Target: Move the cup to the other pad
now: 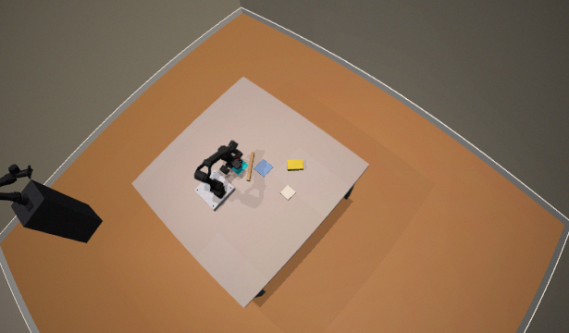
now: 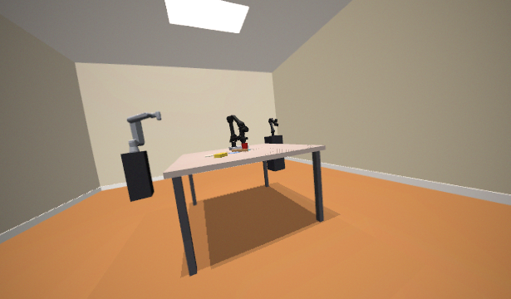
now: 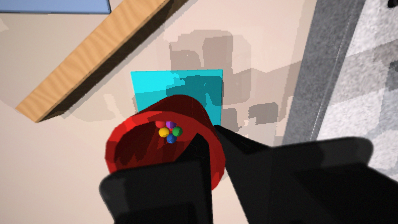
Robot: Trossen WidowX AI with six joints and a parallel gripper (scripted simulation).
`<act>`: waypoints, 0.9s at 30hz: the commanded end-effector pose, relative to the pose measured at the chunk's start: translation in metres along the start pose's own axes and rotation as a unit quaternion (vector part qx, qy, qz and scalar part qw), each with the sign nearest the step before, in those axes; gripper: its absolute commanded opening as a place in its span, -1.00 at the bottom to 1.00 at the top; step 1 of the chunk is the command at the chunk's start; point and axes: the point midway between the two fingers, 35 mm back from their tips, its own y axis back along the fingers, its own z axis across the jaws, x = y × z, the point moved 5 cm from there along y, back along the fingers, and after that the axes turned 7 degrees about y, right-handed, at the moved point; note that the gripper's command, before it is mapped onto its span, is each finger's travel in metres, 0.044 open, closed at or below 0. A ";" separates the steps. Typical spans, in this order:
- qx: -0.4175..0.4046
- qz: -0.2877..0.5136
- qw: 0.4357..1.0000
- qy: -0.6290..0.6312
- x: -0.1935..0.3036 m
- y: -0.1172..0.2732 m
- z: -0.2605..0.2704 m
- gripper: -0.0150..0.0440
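Tool (image 3: 212, 142) clamped on rim wall of red cup (image 3: 150, 145), lifted above cyan pad (image 3: 175, 87), near tabletop (image 1: 247, 250) middle. Marbles (image 3: 170, 131) loose inside. Cup likely rigid, light; keep upright. Blue pad (image 1: 264, 167) beyond wooden bar (image 1: 250, 166).

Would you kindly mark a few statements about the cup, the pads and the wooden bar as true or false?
1. The gripper is shut on the red cup. True.
2. The cup is empty. False: several coloured marbles lie at its bottom.
3. A wooden bar lies between the cyan pad and the blue pad. True.
4. The cup is over the blue pad. False: in the wrist view the cyan pad lies just behind it, and the blue pad is beyond the bar.
5. The yellow block sits on the blue pad. False: it lies apart from it on the table.
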 end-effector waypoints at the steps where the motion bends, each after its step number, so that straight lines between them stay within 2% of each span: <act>1: 0.007 0.001 1.000 -0.003 0.000 -0.005 -0.002 -0.49; 17: 0.002 0.000 1.000 0.000 0.000 -0.002 -0.001 -0.49; 22: 0.002 0.000 1.000 0.000 0.000 -0.002 -0.001 -0.06; 27: 0.003 0.000 1.000 0.000 0.000 -0.002 -0.001 -0.06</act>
